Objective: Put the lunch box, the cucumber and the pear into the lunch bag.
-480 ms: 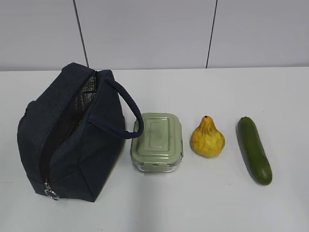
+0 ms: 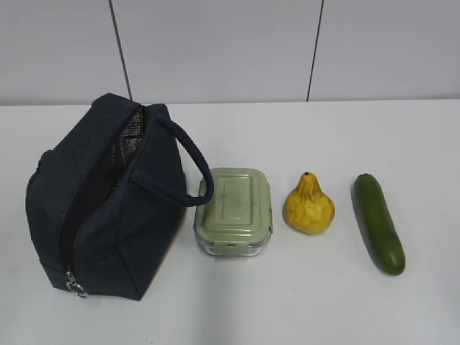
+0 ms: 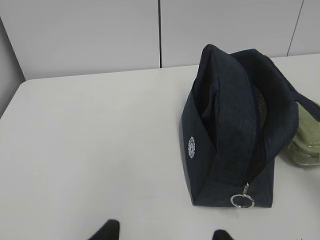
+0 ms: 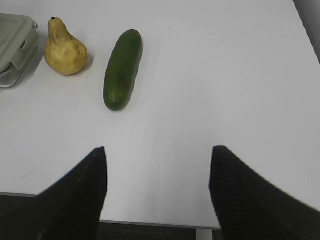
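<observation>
Exterior view: four items sit in a row on the white table [image 2: 302, 309]. At 9 o'clock, the navy lunch bag [image 2: 108, 208] lies unzipped, silvery lining showing in its slit and a looped handle [image 2: 188, 162] arching toward the lunch box [image 2: 233, 210], which sits just beside it near center with its sage-green lid clipped shut. The bumpy yellow pear [image 2: 309, 206] rests at 3 o'clock of the box, apart from it, and the dark green cucumber [image 2: 379, 223] lies farthest out at 3 o'clock, its length running from 12 toward 6. No arm appears here.

Left wrist view: the bag fills the 3 o'clock side, its zipper ring [image 3: 242, 200] hanging at the near end and the box edge peeking out at far right. The left gripper [image 3: 162, 232] shows two dark fingertips at 6 o'clock, spread apart above bare table.

Right wrist view: the right gripper [image 4: 157, 192] holds its jaws wide apart at 6 o'clock, empty; cucumber, pear and box corner lie toward 10 and 11 o'clock.
</observation>
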